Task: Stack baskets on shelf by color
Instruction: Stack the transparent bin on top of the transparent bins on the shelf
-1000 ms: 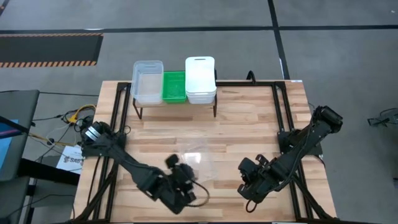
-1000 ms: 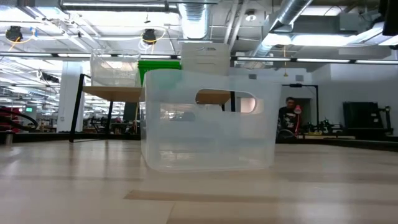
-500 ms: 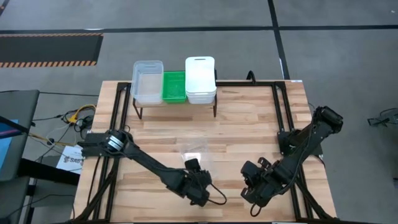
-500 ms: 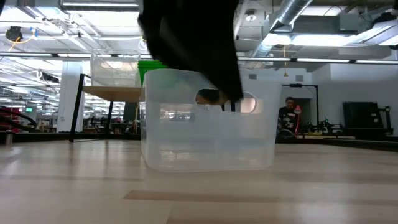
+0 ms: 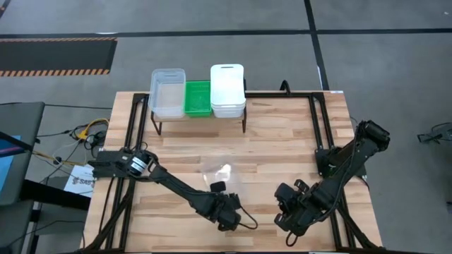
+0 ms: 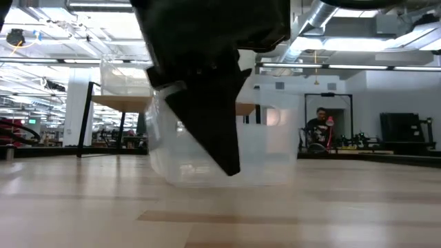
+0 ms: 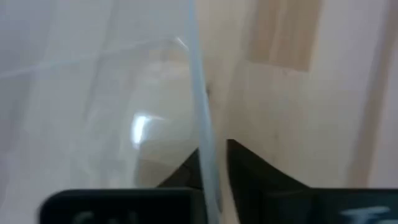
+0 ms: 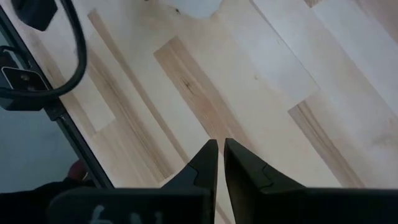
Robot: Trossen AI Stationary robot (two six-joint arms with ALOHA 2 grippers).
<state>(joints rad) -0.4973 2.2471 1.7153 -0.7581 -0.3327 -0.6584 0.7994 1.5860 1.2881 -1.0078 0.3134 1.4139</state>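
A clear basket stands in the middle of the wooden table; the low view shows the clear basket close up. My left gripper reaches over its near wall and is shut on it. The shelf at the far edge carries a clear basket stack on the left. A green basket sits in the middle and a white stack on the right. My right gripper hovers shut over bare wood near the table's front right. My left gripper has the clear basket's near wall low down, one finger inside the basket and one outside. The fingers come from above and from the near side, slanting down. The basket's bottom is at the table, slightly askew.
Black frame rails run along the table's left and right sides. Bare wood lies between the held basket and the shelf. A person shows far off in the room behind.
My left gripper has swung from the near left toward the clear basket, come down over its near wall and shut on it. The basket has shifted a little to the left in the low view and sits slightly askew.
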